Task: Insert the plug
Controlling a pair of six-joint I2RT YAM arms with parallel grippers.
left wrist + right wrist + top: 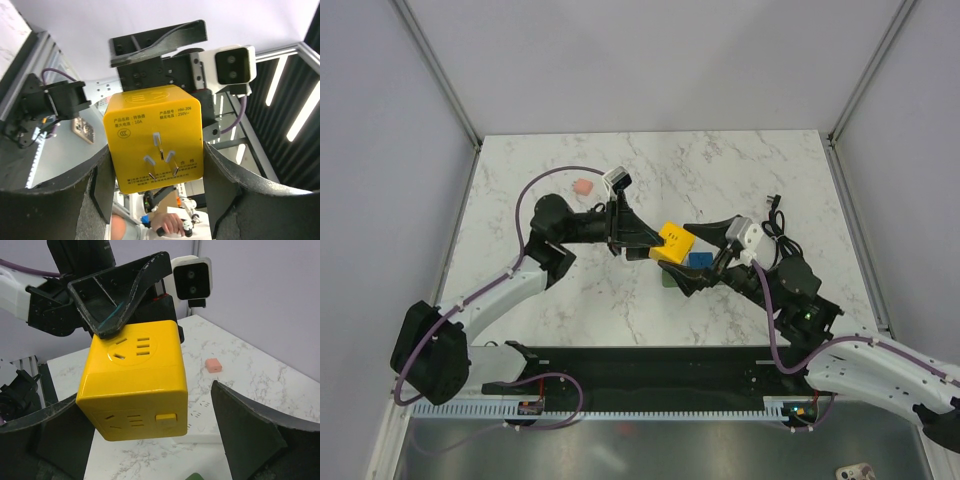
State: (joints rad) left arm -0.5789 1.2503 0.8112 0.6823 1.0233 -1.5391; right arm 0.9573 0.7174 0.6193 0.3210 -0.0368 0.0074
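The yellow block [673, 240] is held in the air by my left gripper [655, 243], which is shut on its sides. In the left wrist view its pronged face [157, 132] looks at the camera between my fingers [102, 187]. The blue plug [700, 260] shows only in the top view, just right of the yellow block, by the green power strip [668, 278]. My right gripper [695, 270] is open. In the right wrist view the yellow block [137, 380] hangs between its jaws, with a gap to the right finger [245, 435]. A corner of the green strip [196, 476] shows at the bottom edge.
A small pink block [582, 187] lies at the back left of the marble table [750, 170] and also shows in the right wrist view [213, 365]. A black cable [776, 226] lies at the right. A white flat piece with slots [200, 426] lies under the yellow block.
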